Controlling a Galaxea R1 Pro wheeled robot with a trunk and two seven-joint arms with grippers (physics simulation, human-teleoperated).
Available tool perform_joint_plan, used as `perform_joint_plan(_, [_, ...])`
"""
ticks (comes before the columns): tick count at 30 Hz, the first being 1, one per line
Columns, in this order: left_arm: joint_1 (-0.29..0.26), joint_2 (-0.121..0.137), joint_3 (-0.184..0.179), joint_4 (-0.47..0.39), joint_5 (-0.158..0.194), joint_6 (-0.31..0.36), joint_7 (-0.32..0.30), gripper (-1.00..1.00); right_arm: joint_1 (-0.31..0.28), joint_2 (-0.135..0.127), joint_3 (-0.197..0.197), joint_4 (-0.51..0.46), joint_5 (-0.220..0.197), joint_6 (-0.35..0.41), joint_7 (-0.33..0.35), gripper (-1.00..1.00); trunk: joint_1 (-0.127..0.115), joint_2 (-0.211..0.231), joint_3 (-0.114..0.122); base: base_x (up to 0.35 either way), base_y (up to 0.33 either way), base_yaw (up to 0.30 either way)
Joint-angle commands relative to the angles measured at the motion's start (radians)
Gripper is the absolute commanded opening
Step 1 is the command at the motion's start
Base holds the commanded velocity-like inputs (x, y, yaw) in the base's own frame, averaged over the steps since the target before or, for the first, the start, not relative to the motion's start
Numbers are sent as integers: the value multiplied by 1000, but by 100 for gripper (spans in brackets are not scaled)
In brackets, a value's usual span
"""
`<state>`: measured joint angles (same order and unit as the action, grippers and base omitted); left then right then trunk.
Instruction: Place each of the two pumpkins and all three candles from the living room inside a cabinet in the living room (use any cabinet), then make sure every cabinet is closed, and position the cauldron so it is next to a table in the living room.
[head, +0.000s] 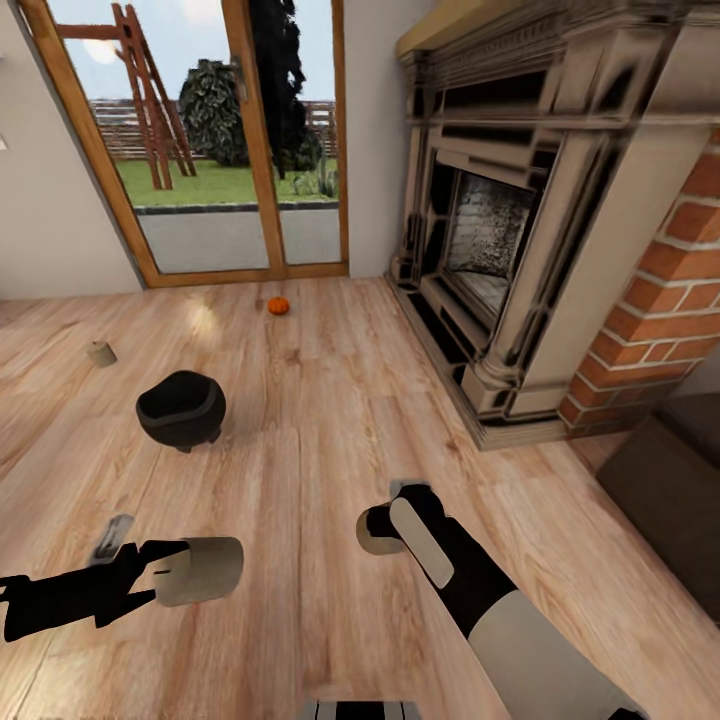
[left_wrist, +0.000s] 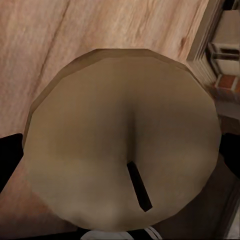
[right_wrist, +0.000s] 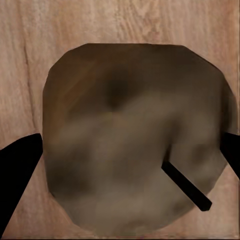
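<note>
My left gripper (head: 160, 575) is shut on a candle (head: 207, 570), a squat pale cylinder held low over the wooden floor. Its round end and dark wick (left_wrist: 139, 186) face the left wrist camera, with a black finger (left_wrist: 9, 161) at each side. My right gripper (head: 388, 522) is shut on a second candle (head: 371, 541), whose mottled end (right_wrist: 135, 150) sits between black fingers (right_wrist: 17, 172). A third candle (head: 100, 352) lies on the floor at far left. The black cauldron (head: 181, 408) stands on the floor ahead of my left gripper. One orange pumpkin (head: 278, 305) sits near the glass door.
A large stone fireplace (head: 520, 250) with a brick side (head: 665, 310) fills the right. A wood-framed glass door (head: 215, 150) to the garden is at the back. A dark furniture corner (head: 680, 480) juts in at lower right. Wooden floor (head: 330, 420) stretches between them.
</note>
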<state>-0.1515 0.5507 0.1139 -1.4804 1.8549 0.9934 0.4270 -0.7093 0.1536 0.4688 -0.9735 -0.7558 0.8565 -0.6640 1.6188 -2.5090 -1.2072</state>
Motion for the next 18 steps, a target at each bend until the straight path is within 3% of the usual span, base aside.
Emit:
perform_joint_plan(1, [0,0,1,-1,18,1,10,-100,-1,0,2,-1,-10,1,-11,-100,-1,0,2,-340,0,-175])
perform_joint_plan(10, [0,0,1,-1,18,1,10,-100,-1,0,2,-1,-10,16,-11,-100,-5,2,25,-301,0,-176])
perform_joint_plan(18, [0,0,1,-1,19,1,10,-100,-1,0,2,-1,-10,18,-11,-100,-9,4,46,-44,0,-177])
